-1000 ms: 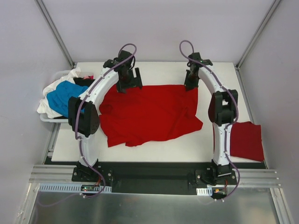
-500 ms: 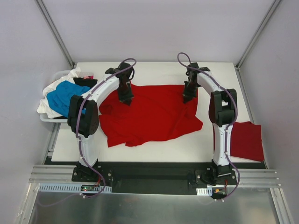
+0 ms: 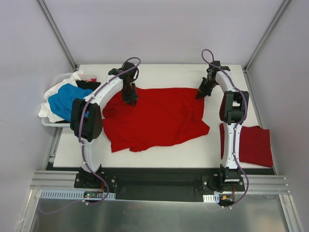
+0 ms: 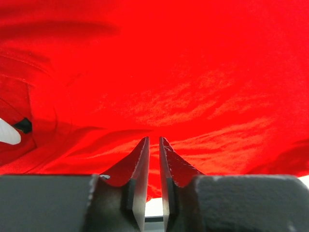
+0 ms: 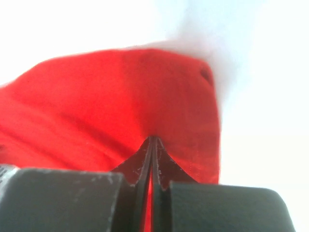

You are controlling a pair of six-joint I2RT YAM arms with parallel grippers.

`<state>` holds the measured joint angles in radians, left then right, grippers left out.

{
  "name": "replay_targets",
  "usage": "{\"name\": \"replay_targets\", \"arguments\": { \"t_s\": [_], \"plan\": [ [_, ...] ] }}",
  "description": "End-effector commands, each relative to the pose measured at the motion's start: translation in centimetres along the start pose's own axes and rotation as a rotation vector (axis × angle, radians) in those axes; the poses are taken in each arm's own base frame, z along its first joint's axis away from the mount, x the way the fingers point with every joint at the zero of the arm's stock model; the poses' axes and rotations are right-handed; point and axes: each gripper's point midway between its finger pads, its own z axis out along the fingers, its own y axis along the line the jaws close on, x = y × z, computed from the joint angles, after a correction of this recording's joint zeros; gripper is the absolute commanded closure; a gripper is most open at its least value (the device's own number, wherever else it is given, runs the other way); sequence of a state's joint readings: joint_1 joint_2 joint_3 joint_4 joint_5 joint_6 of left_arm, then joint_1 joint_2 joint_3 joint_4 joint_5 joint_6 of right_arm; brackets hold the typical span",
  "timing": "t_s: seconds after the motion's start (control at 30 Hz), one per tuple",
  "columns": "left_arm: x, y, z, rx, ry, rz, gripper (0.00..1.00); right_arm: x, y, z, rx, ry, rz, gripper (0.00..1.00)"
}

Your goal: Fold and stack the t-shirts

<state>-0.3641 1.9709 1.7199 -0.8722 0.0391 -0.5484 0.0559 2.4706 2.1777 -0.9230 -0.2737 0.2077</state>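
Now we have the left end effector nearly closed, hovering above the spread red t-shirt, and the right end effector clamped tight on the far corner opposite. The shirt's body lies on the counter, below and nearward of both. To fold well, we judge both should grip and lift together, keep the edge taut between them and carry it evenly toward the near hem. A folded red t-shirt lies nearward and to the right of the right end effector.
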Motion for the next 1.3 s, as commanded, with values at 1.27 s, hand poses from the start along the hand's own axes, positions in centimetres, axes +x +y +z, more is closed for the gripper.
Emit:
{"name": "replay_targets", "arguments": {
  "t_s": [1.27],
  "plan": [
    [-10.8, 8.9, 9.7, -0.125, 0.066, -0.292, 0.92, 1.3, 5.2, 0.0, -0.191, 0.065, 0.066, 0.99]
  ]
}}
